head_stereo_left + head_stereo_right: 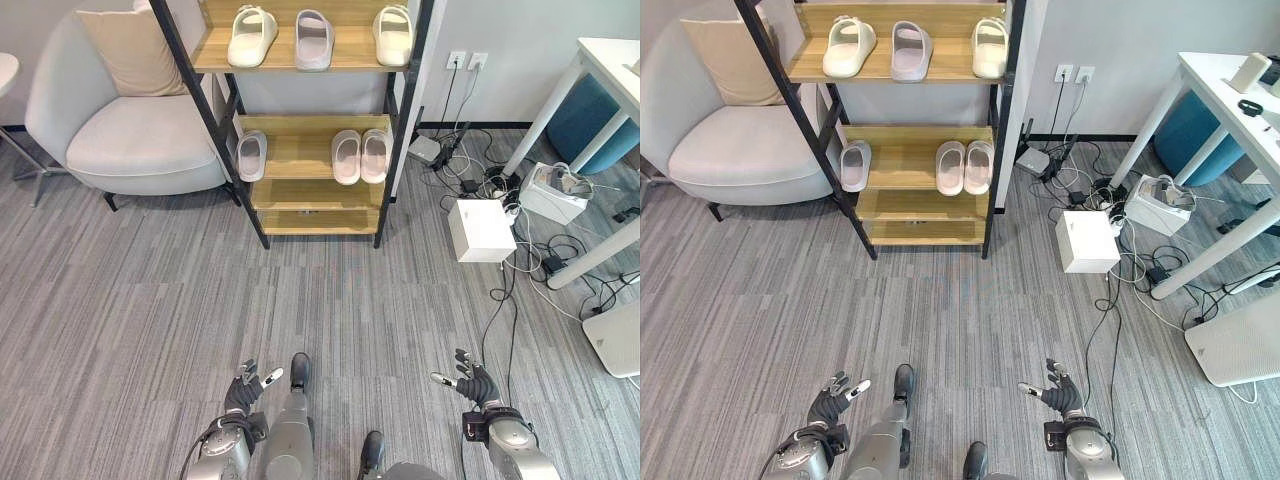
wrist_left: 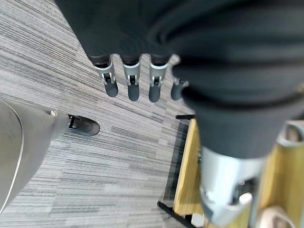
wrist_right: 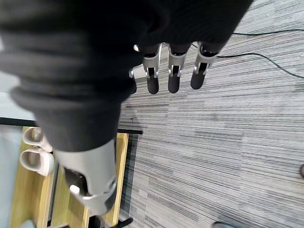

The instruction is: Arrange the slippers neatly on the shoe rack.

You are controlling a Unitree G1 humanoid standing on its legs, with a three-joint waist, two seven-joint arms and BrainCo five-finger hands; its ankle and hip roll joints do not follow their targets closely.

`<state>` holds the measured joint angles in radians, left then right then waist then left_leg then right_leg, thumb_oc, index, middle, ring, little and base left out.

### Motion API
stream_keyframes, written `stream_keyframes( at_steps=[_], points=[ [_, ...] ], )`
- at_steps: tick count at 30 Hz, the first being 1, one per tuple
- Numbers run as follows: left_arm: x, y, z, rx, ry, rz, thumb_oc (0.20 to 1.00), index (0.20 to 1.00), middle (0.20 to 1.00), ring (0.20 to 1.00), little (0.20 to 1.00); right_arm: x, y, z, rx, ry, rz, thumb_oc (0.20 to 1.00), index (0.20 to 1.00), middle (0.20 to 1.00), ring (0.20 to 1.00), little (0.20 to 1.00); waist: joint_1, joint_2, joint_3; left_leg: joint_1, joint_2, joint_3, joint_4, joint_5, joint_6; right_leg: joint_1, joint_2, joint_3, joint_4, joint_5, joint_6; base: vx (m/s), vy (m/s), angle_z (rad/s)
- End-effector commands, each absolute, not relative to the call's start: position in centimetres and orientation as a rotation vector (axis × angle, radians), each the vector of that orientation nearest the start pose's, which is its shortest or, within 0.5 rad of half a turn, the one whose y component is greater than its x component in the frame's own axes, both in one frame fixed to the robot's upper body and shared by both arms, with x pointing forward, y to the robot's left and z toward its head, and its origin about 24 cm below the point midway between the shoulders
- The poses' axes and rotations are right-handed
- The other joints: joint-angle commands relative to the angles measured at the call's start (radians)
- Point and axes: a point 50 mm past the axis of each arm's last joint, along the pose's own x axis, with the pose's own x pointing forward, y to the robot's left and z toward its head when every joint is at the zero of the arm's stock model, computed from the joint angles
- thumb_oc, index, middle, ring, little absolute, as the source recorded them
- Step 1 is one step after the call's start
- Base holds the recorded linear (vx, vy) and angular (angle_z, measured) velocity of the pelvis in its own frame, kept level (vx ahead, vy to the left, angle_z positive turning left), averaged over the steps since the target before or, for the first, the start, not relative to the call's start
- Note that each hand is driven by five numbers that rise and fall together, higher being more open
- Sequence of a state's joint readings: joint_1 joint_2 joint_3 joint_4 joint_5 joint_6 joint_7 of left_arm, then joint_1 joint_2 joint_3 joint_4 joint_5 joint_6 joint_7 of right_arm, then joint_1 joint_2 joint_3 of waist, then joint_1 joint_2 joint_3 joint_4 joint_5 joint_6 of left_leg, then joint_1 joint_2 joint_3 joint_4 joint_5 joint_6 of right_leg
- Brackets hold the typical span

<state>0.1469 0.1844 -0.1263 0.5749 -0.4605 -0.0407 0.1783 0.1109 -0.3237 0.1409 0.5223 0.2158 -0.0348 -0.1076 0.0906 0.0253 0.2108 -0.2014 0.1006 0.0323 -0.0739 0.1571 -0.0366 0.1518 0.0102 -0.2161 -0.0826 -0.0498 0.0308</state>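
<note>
Slippers: while both arms are held low, six slippers [image 1: 347, 156] are seen on the shoe rack [image 1: 300, 190], three per upper shelf.
Left hand [image 1: 243, 392]: fingers spread, nothing held.
Right hand [image 1: 474, 383]: fingers spread, nothing held.

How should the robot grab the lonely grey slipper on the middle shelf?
Probably by the strap of the single grey slipper. It lies flat with one end toward the open front of the shoe rack, so come from the front; the black side post blocks the left. Both hands hang empty.

No text, label, number or sign can be read on anything here.
</note>
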Motion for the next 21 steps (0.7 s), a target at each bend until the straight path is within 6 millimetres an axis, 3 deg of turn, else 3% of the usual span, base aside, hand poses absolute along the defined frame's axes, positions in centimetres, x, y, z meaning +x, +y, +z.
stream_keyframes(
  at_steps=[1, 2, 3, 5, 9, 12, 14, 15, 16, 21],
  points=[
    [17.3, 22.1, -8.9, -0.141, 0.602, 0.324, 1.0, 1.0, 1.0, 1.0, 1.0, 19.0, -22.3, -7.0, -0.132, 0.52, -0.134, 1.0, 1.0, 1.0, 1.0, 1.0, 0.031, -0.084, -0.015, 0.005, -0.074, -0.004, 0.074, -0.044, 0.002, 0.005, -0.224, -0.016, 0.143, 0.011, 0.111, 0.17, 0.19, -0.07],
    [17.3, 22.1, -8.9, -0.141, 0.602, 0.325, 1.0, 1.0, 1.0, 1.0, 1.0, 19.0, -22.2, -7.0, -0.131, 0.521, -0.134, 1.0, 1.0, 1.0, 1.0, 1.0, 0.031, -0.085, -0.016, 0.004, -0.075, -0.003, 0.075, -0.045, 0.003, 0.003, -0.226, -0.015, 0.145, 0.009, 0.112, 0.27, 0.353, 0.22],
    [17.3, 22.3, -8.8, -0.13, 0.603, 0.323, 1.0, 1.0, 1.0, 1.0, 1.0, 19.1, -21.9, -7.1, -0.122, 0.518, -0.123, 1.0, 1.0, 1.0, 1.0, 1.0, 0.031, -0.092, -0.01, 0.023, -0.104, -0.003, 0.083, -0.072, 0.029, -0.035, -0.265, -0.008, 0.242, 0.057, 0.118, 0.16, 0.261, 0.25],
    [17.3, 22.4, -8.8, -0.118, 0.601, 0.318, 1.0, 1.0, 1.0, 1.0, 1.0, 19.1, -21.6, -7.2, -0.119, 0.522, -0.116, 1.0, 1.0, 1.0, 1.0, 1.0, 0.025, -0.089, -0.003, 0.055, -0.134, -0.001, 0.081, -0.1, 0.059, -0.076, -0.298, -0.008, 0.361, 0.117, 0.11, 0.18, 0.283, 0.18],
    [17.5, 22.5, -8.6, -0.112, 0.593, 0.315, 1.0, 1.0, 1.0, 1.0, 1.0, 19.1, -21.3, -7.3, -0.115, 0.529, -0.105, 1.0, 1.0, 1.0, 1.0, 1.0, 0.005, -0.065, 0.017, 0.116, -0.136, -0.016, 0.06, -0.123, 0.075, -0.171, -0.273, 0.008, 0.445, 0.12, 0.084, 0.19, 0.184, 0.13],
    [18.2, 22.4, -8.0, -0.123, 0.56, 0.309, 1.0, 1.0, 1.0, 1.0, 1.0, 19.6, -21.3, -7.1, -0.101, 0.52, -0.109, 1.0, 1.0, 1.0, 1.0, 1.0, -0.024, -0.052, 0.063, 0.195, -0.133, -0.038, 0.035, -0.153, 0.07, -0.26, -0.21, -0.043, 0.328, 0.066, 0.072, 0.23, 0.026, -0.05],
    [18.4, 22.5, -7.9, -0.122, 0.555, 0.308, 1.0, 1.0, 1.0, 1.0, 1.0, 19.6, -21.3, -7.1, -0.087, 0.516, -0.116, 1.0, 1.0, 1.0, 1.0, 1.0, -0.041, -0.063, 0.077, 0.24, -0.141, -0.052, 0.021, -0.171, 0.066, -0.294, -0.164, -0.051, 0.217, 0.094, 0.085, 0.22, -0.045, 0.13],
    [18.5, 22.5, -7.9, -0.122, 0.555, 0.308, 1.0, 1.0, 1.0, 1.0, 1.0, 19.6, -21.3, -7.1, -0.086, 0.516, -0.116, 1.0, 1.0, 1.0, 1.0, 1.0, -0.042, -0.063, 0.076, 0.238, -0.142, -0.053, 0.021, -0.17, 0.066, -0.294, -0.164, -0.052, 0.213, 0.098, 0.085, 0.31, -0.06, 0.26],
    [18.7, 22.5, -7.8, -0.111, 0.553, 0.304, 1.0, 1.0, 1.0, 1.0, 1.0, 19.5, -21.3, -7.1, -0.084, 0.516, -0.123, 1.0, 1.0, 1.0, 1.0, 1.0, -0.063, -0.076, 0.079, 0.276, -0.151, -0.07, 0.01, -0.186, 0.061, -0.348, -0.136, -0.052, 0.132, 0.145, 0.099, 0.22, -0.042, 0.12],
    [19.2, 22.6, -7.7, -0.1, 0.547, 0.301, 1.0, 1.0, 1.0, 1.0, 1.0, 19.4, -21.7, -7.0, -0.076, 0.51, -0.144, 1.0, 1.0, 1.0, 1.0, 1.0, -0.093, -0.081, 0.075, 0.345, -0.147, -0.114, 0.004, -0.232, 0.043, -0.363, -0.111, -0.063, 0.069, 0.184, 0.103, 0.37, -0.106, 0.36]
  ],
)
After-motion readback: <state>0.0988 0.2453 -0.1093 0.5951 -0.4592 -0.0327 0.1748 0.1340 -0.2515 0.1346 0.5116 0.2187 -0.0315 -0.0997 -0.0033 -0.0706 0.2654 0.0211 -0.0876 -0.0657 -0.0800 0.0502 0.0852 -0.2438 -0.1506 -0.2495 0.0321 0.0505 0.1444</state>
